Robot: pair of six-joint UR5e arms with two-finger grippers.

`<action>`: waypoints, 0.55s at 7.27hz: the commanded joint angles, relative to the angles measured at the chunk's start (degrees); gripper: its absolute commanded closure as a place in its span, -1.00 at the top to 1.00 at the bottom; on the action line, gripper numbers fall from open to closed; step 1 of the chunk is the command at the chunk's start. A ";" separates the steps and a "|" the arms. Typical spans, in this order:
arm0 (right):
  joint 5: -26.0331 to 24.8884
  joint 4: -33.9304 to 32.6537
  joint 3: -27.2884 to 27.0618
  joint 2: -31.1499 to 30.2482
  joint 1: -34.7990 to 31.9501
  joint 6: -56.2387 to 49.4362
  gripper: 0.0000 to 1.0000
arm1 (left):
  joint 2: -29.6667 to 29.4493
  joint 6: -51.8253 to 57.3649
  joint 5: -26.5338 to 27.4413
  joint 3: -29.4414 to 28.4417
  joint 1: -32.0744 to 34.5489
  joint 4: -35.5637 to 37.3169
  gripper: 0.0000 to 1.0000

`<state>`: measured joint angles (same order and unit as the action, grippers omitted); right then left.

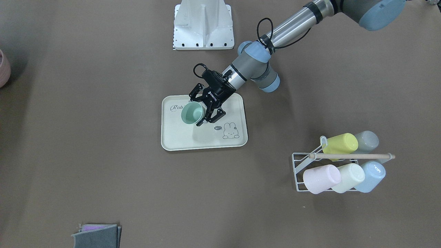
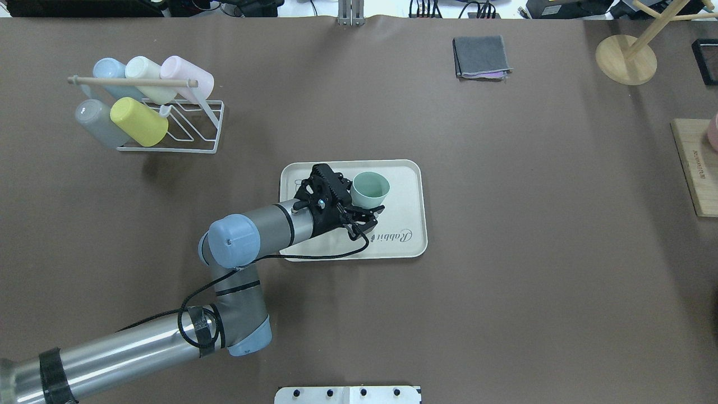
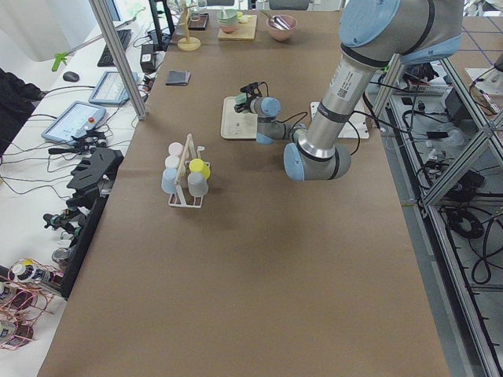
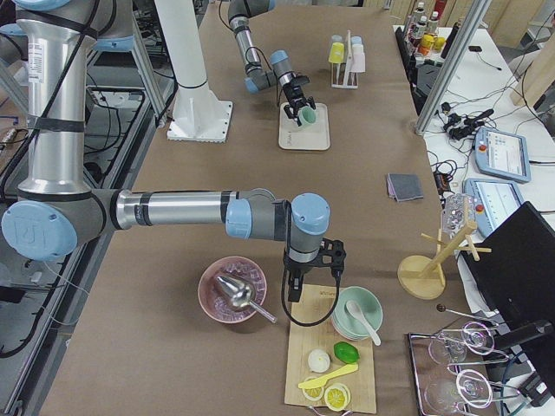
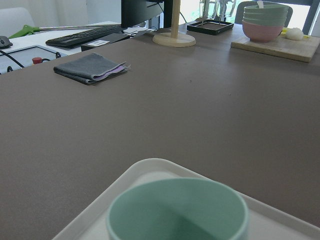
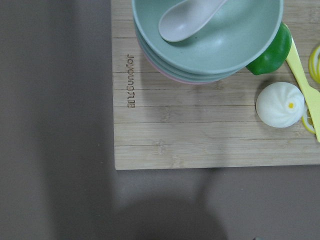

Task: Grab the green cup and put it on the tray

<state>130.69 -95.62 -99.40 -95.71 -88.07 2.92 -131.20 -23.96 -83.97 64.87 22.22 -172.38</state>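
The left gripper (image 2: 366,194) reaches in from 8 o'clock, low over the table, its fingers clamped on the wall of the green cup (image 1: 191,113). The cup's long axis is near upright, mouth up. It is over the tray (image 2: 404,185), at about 1 o'clock from the tray's middle; I cannot tell whether its base touches. Farther out at 10 o'clock, a wire rack (image 2: 190,126) holds five cups. At 1 o'clock lies a folded grey cloth (image 2: 481,56). At 3 o'clock the right gripper (image 4: 295,282) hangs over a wooden board (image 4: 329,364); its fingers are open.
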 commanded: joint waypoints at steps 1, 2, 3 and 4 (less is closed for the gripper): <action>0.00 0.00 0.00 0.00 0.00 -0.02 1.00 | -0.02 0.14 -0.06 0.00 0.02 0.03 0.09; 0.00 0.00 0.00 0.00 0.00 -0.02 1.00 | -0.20 0.75 0.29 0.08 0.02 0.12 0.45; 0.00 0.00 0.00 0.00 0.00 0.07 1.00 | -0.29 0.75 0.38 0.08 0.02 0.12 0.67; 0.00 0.00 0.00 0.00 0.00 -0.02 1.00 | -0.29 0.75 0.73 0.00 0.02 0.12 0.77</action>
<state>130.69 -95.62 -99.40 -95.71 -88.07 2.94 -131.43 -23.28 -83.56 64.92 22.23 -172.28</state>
